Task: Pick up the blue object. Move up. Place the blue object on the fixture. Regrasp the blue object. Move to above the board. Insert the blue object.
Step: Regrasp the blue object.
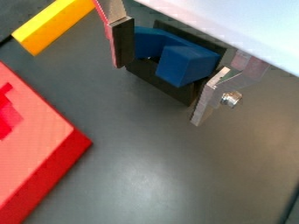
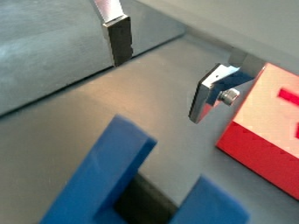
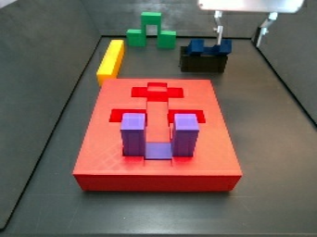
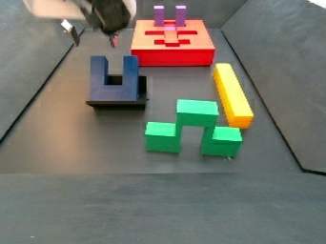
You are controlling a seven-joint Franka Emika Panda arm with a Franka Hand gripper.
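Observation:
The blue object (image 1: 176, 57) is a dark blue U-shaped block that rests in the black fixture (image 1: 152, 83), tilted with its arms sticking up. In the first side view the blue object (image 3: 207, 46) (image 4: 114, 74) sits on the fixture (image 3: 205, 63) (image 4: 117, 97) beyond the far end of the red board (image 3: 155, 148) (image 4: 173, 48). My gripper (image 1: 163, 68) (image 2: 163, 70) hangs open above and to one side of the block, its fingers apart and holding nothing. It shows at the frame's edge in both side views (image 3: 240, 33) (image 4: 91, 31).
A purple U-shaped block (image 3: 155, 134) sits in the board's recess. A long yellow bar (image 3: 111, 57) (image 4: 232, 93) and a green block (image 3: 154, 32) (image 4: 192, 129) lie on the dark floor near the fixture. Grey walls enclose the floor.

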